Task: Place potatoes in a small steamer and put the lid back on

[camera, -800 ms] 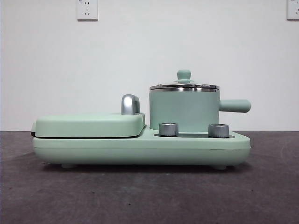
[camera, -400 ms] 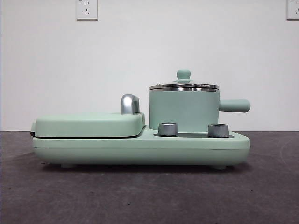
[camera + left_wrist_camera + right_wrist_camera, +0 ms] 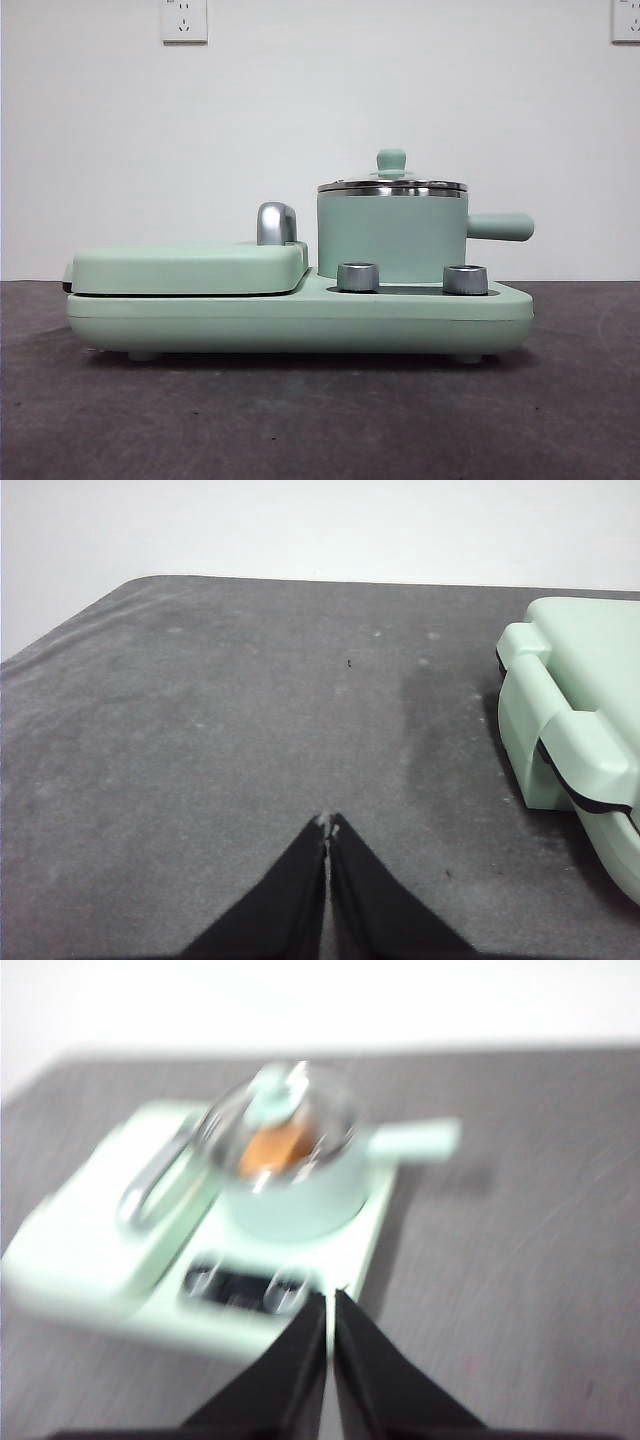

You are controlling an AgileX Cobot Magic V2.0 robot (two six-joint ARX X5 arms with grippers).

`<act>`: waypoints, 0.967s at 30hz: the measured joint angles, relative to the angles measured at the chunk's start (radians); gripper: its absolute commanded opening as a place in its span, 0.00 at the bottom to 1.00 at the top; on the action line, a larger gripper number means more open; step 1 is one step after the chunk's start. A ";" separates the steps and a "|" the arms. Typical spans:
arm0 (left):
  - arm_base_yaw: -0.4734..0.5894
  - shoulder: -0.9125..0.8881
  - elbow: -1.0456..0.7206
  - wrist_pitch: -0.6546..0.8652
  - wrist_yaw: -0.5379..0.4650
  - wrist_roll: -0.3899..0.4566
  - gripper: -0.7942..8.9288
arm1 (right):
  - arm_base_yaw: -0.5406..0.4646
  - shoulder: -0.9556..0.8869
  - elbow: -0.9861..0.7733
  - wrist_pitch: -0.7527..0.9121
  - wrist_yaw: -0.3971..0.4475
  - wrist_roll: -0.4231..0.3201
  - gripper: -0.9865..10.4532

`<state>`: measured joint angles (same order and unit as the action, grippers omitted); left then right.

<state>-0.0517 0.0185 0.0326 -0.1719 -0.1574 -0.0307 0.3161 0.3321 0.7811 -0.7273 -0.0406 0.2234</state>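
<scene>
The small steamer [image 3: 392,238] stands on the mint-green cooker base [image 3: 300,318], its handle pointing right. The lid [image 3: 392,183] sits on its steel rim, knob up. In the blurred right wrist view the steamer [image 3: 290,1205] shows with the lid [image 3: 285,1110] on, and the orange potato [image 3: 277,1147] lies inside under the glass. My right gripper [image 3: 328,1298] is shut and empty, hovering off the cooker's knob side. My left gripper [image 3: 328,825] is shut and empty over bare table, beside the griddle's end.
The flat hinged griddle plate [image 3: 190,268] with a steel handle [image 3: 275,223] fills the base's left half and shows in the left wrist view [image 3: 580,730]. Two steel knobs [image 3: 358,277] sit at the base's front. Dark grey table [image 3: 300,420] lies around it.
The front view has shifted very slightly; the cooker, steamer and lid stand as before.
</scene>
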 measured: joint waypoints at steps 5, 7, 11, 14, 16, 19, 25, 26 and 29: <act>0.000 0.000 0.000 0.000 0.000 0.000 0.09 | -0.213 -0.174 -0.288 0.266 0.028 -0.019 0.09; 0.000 0.000 0.000 0.000 0.000 0.000 0.09 | -0.271 -0.217 -0.394 0.332 0.058 -0.042 0.09; 0.000 0.000 0.000 0.000 0.000 0.000 0.09 | -0.314 -0.258 -0.552 0.369 0.090 -0.076 0.09; 0.000 0.000 0.000 0.000 0.000 0.000 0.09 | -0.319 -0.275 -0.658 0.374 0.124 -0.087 0.09; 0.000 0.000 0.000 0.002 0.000 0.000 0.09 | -0.319 -0.296 -0.711 0.399 0.124 -0.093 0.09; 0.000 0.000 0.000 0.001 0.000 0.000 0.09 | -0.319 -0.325 -0.731 0.461 0.123 -0.119 0.09; 0.000 0.000 0.000 0.004 0.000 -0.007 0.09 | -0.309 -0.327 -0.760 0.554 0.119 -0.148 0.09; 0.000 0.000 0.000 0.003 0.000 -0.007 0.09 | -0.304 -0.327 -0.760 0.554 0.119 -0.148 0.09; 0.000 0.000 0.000 0.004 0.000 -0.007 0.09 | -0.287 -0.328 -0.761 0.554 0.119 -0.148 0.09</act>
<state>-0.0521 0.0185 0.0326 -0.1680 -0.1574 -0.0380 0.0288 0.0044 0.0204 -0.1734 0.0780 0.0750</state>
